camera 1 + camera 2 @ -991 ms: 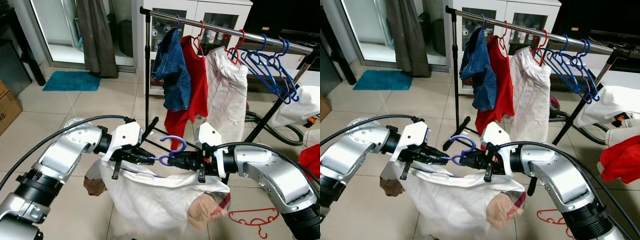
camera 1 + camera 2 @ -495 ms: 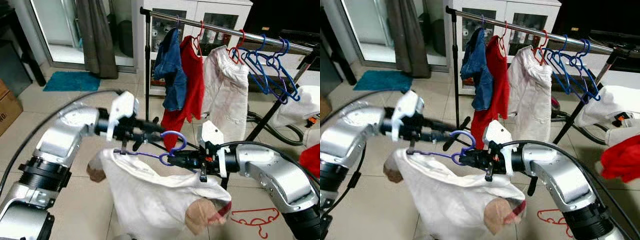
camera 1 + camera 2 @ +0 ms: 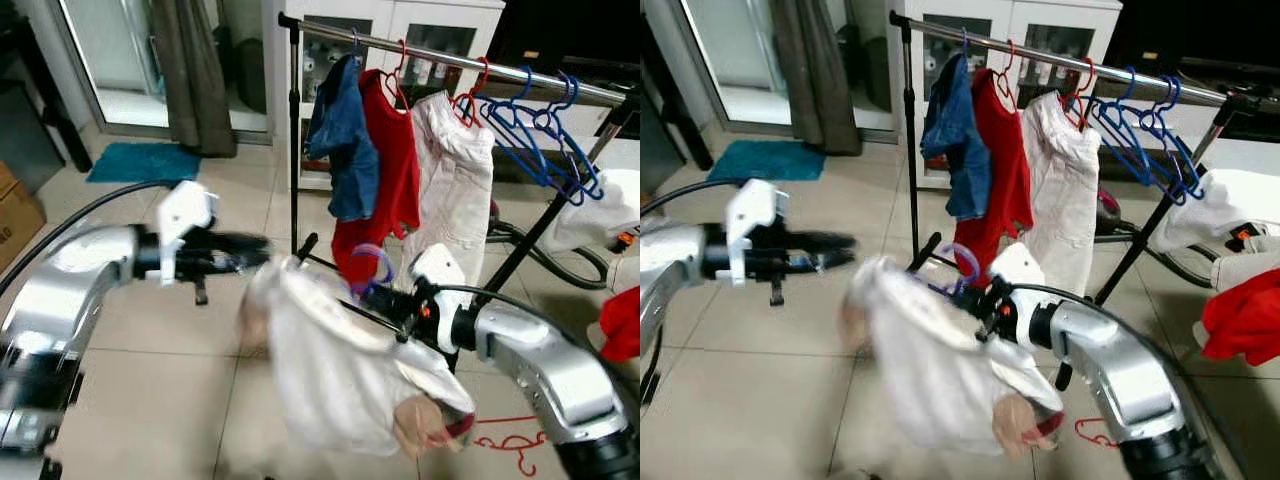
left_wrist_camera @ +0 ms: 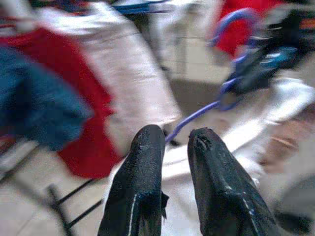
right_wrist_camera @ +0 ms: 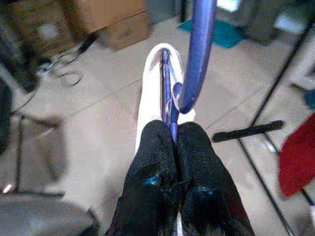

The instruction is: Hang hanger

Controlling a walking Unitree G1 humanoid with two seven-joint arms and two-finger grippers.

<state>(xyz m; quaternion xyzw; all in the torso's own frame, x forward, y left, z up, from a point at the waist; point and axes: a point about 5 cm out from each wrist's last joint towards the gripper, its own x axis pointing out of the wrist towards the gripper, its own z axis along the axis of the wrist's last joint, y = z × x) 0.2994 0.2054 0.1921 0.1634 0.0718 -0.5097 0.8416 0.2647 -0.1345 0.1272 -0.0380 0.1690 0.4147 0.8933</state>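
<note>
The right claw (image 5: 173, 142) is clenching the purple hanger (image 5: 197, 54) at the base of its hook, both black fingers (image 5: 152, 157) pressed tight against the neck, holding it out low in front of the rack (image 3: 450, 62). A white shirt (image 3: 340, 360) is draping from the hanger, blurred, with a tan patch (image 3: 425, 425) showing near its lower edge. The hook is sitting well below the rail, just in front of the red garment (image 3: 385, 170).

The left claw (image 3: 250, 247) is reaching out level on the robot's left, apart from the shirt's edge and gripping nothing. In its wrist view the two fingers (image 4: 142, 167) are standing slightly parted, with a narrow gap between them, looking toward the hanger and the shirt.

On the rail, a denim piece (image 3: 335, 140) is hanging nearest the left post, then the red garment, then a white garment (image 3: 450, 180), and a bunch of bare blue hangers (image 3: 545, 130) toward the right end. A red hanger (image 3: 515, 440) is lying on the tiled floor (image 3: 150, 340) by the right arm. A teal mat (image 3: 145, 162) is lying by the glass door, next to a dark curtain (image 3: 195, 70).
</note>
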